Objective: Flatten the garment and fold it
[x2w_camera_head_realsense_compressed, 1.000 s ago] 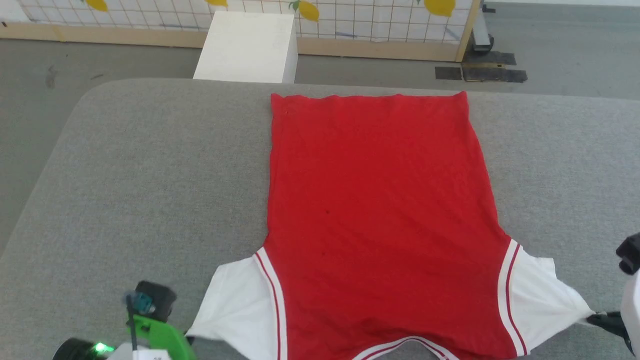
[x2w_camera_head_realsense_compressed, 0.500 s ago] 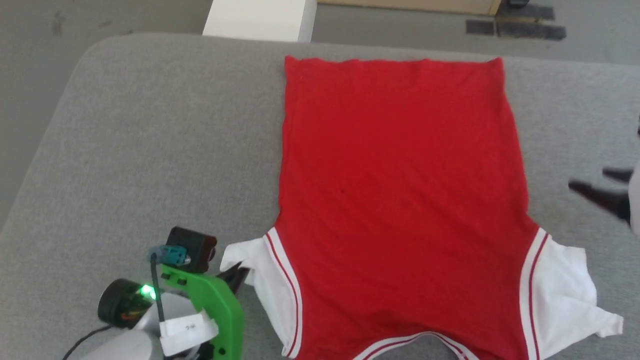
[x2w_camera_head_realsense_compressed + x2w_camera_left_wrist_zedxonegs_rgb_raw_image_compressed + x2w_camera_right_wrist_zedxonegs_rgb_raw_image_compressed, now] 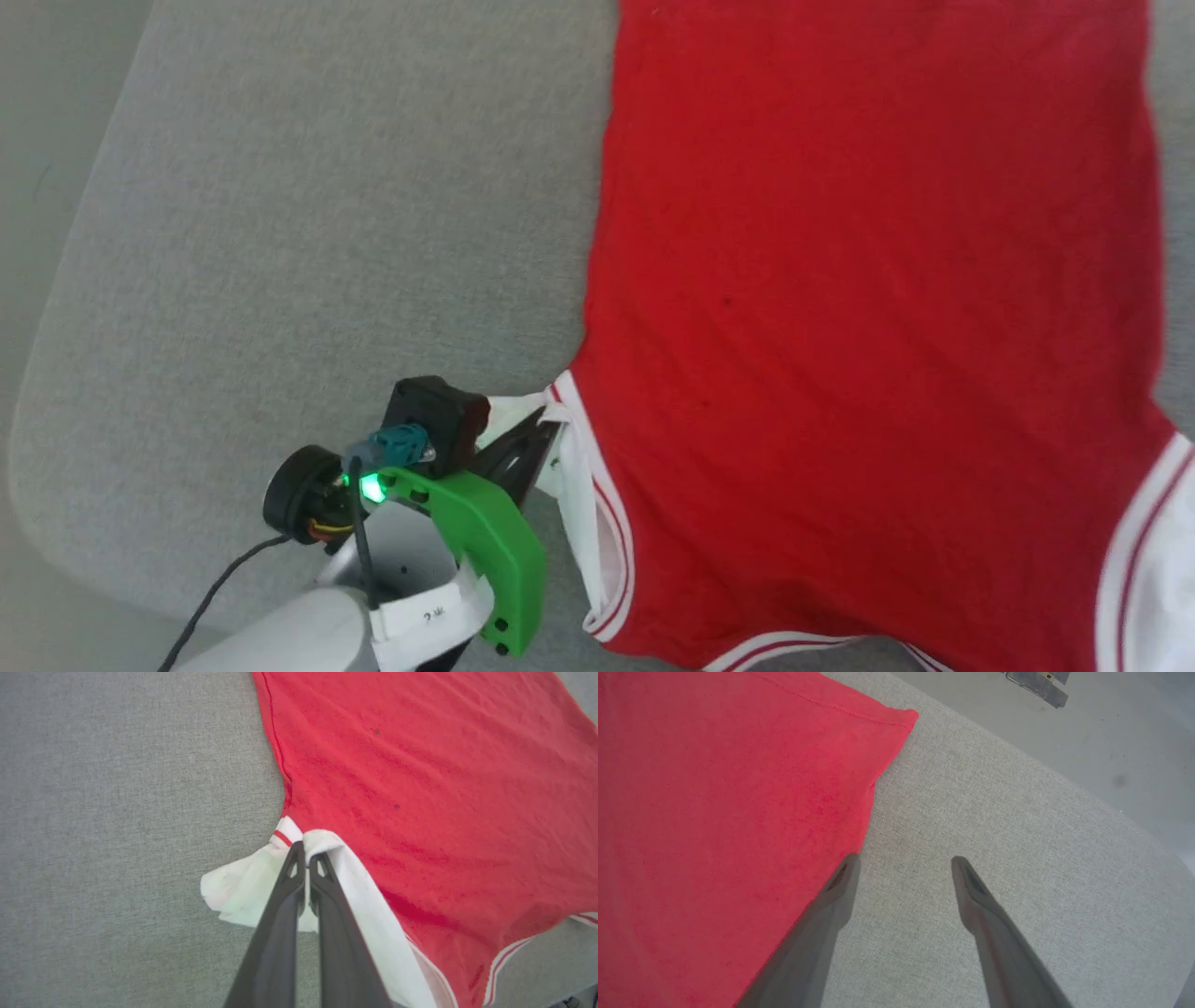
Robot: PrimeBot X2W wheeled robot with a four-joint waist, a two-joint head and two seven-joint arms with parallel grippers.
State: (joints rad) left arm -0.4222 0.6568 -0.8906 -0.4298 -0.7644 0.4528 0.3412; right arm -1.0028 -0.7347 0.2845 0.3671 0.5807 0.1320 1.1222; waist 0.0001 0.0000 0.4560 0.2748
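Red white-sleeved jersey T-shirt (image 3: 840, 327) flat on grey padded table (image 3: 327, 233).
Left gripper (image 3: 306, 854) clamped on its sleeve (image 3: 233, 891); right gripper (image 3: 903, 863) apart, over bare table beside shirt's side edge.

I get bright, even light, shadows faint. Head view slightly smeared; the left gripper looks soft.

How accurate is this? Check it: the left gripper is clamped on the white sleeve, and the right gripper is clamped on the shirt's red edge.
One part is wrong. The right gripper is open and grips nothing: the right wrist view shows its fingers spread apart beside the red edge of the shirt. The left gripper is indeed clamped on the white sleeve.
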